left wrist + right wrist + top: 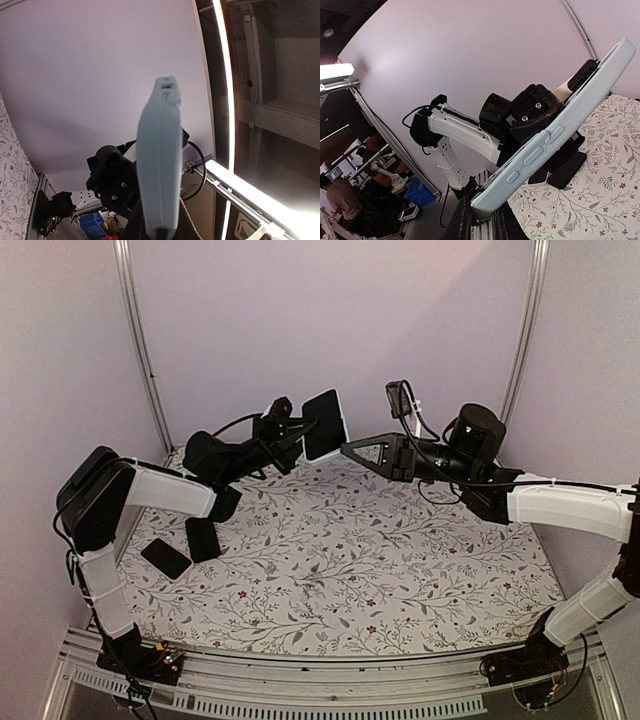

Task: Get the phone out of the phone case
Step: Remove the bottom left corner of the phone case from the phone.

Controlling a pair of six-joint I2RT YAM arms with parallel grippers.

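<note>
A robotics lab, by the look of it; the left arm [165,490] and the right arm [570,508] are bolted to an aluminium rail [330,665] along the near edge of the surface [420,590], which wears a floral cloth [300,550]; plain pale panels [330,320] set in metal posts [140,340] box it in on three sides; past them the right wrist view shows a dim room with a person [340,197], a blue bin [417,192] and more white equipment [387,172]; a bright strip light [225,75] runs along the frame.

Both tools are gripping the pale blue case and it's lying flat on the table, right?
No. The pale blue case isn't lying flat on the table; the top external view shows it held up in the air, clear of the surface. The left tool and right tool do both grip it.
</note>
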